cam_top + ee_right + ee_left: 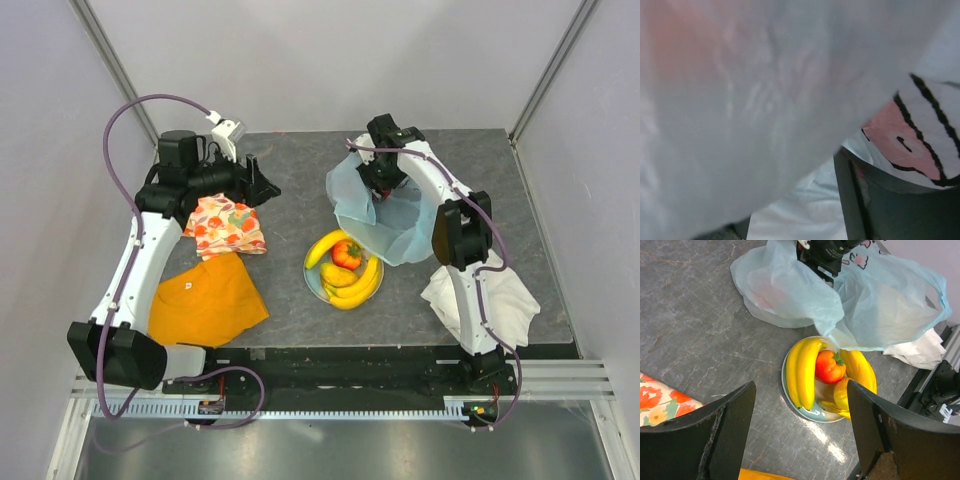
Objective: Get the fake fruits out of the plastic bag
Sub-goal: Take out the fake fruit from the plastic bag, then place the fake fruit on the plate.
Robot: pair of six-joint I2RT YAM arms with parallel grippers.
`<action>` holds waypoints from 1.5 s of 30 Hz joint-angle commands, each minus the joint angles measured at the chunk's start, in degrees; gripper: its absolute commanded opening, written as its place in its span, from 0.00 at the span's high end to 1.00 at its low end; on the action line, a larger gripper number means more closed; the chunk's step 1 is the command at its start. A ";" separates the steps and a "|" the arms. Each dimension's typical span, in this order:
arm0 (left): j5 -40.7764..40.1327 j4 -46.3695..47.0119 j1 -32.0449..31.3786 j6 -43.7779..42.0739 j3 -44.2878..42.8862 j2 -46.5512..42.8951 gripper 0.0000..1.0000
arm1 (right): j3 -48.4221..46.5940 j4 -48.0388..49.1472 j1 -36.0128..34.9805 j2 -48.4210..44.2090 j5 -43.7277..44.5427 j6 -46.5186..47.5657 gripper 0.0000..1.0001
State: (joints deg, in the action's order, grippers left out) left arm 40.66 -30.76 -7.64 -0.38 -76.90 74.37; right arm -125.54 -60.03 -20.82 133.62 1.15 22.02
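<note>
Some of your fake fruits [345, 268] are out of the plastic bag [405, 225] and piled on a small plate [810, 415], mid tabletop [300, 170], toward the near edge: yellow bananas [805, 370] either side of a red fruit [829, 366], w/ a small yellow-orange fruit [841, 392] just near of it. The bag sits crumpled just beyond the plate, far-right of centre, its near edge draped onto the plate's far rim. Your R end effector [385, 180] is down in the bag's far part; the wrist cam is smothered by film w/ only one finger [875, 205] showing, the end effector is partly open, but can't tell if it's got the bag. Your L end effector [800, 390] is spread wide, nothing btwn the fingers, hovering far-left over the floral cloth [228, 225]. Orange cloth [205, 300] lies near-left, white cloth [500, 295] near-right under the R arm
</note>
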 commanded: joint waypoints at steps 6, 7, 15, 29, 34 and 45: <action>-0.15 -2.72 -0.53 -4.19 -4.22 4.99 0.20 | -9.02 8.78 0.34 7.35 -0.18 -4.00 0.23; -0.23 -2.81 -0.62 -4.19 -4.22 5.26 0.20 | -9.55 9.14 0.34 8.14 -0.35 -4.00 0.23; -0.41 -2.81 -0.89 -4.01 -6.06 7.37 0.21 | -7.19 9.49 0.34 3.68 -1.05 -4.09 0.61; 1.00 0.00 -1.50 -1.73 -7.38 8.78 0.21 | 23.12 4.57 0.25 -36.31 -20.64 -1.11 0.71; 0.91 0.44 -1.77 -0.94 -7.65 8.16 0.21 | 32.71 1.94 -0.01 -43.25 -31.01 3.81 0.71; 0.03 0.44 -1.85 -1.11 -5.98 7.37 0.21 | 23.52 -4.82 -9.94 -32.66 -46.93 13.48 0.72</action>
State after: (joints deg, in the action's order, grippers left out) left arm 40.62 -32.42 -9.15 -2.46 -82.24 83.05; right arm -95.29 -61.49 -30.61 94.45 -37.63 30.22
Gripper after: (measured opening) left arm 0.787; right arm 0.620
